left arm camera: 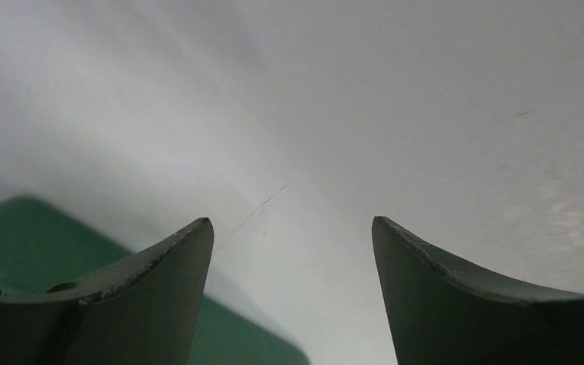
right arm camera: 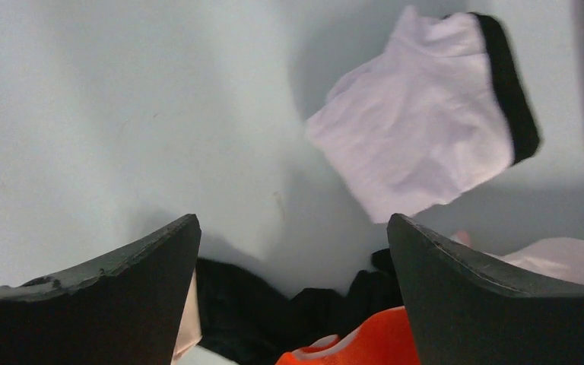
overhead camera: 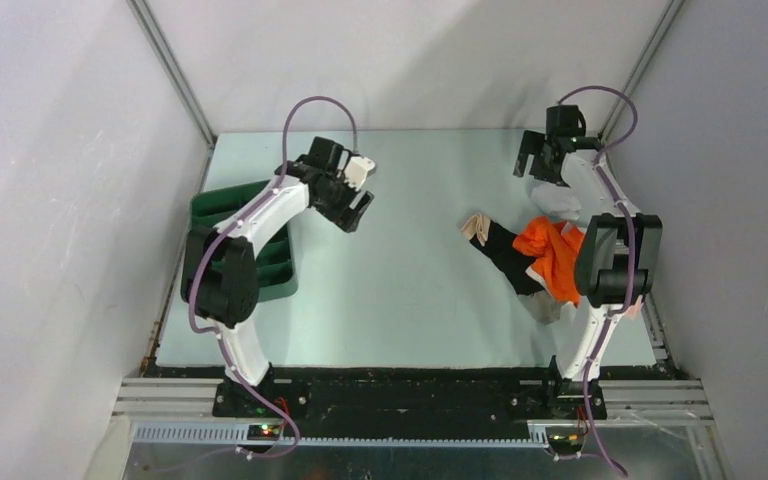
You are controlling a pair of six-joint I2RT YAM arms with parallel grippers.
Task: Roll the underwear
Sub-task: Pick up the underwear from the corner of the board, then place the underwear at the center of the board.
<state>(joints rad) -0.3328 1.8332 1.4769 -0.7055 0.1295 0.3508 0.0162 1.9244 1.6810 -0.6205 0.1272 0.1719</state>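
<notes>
The left gripper (overhead camera: 356, 210) and right gripper (overhead camera: 537, 166) both gape empty, and the pale underwear (right arm camera: 418, 144) lies just beyond the orange cloth (overhead camera: 552, 250), so a sloppy pinch there could drag that cloth along.

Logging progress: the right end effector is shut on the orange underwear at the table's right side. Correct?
No. The right end effector is open and empty, as the right wrist view shows; the orange underwear lies at the table's right side.
</notes>
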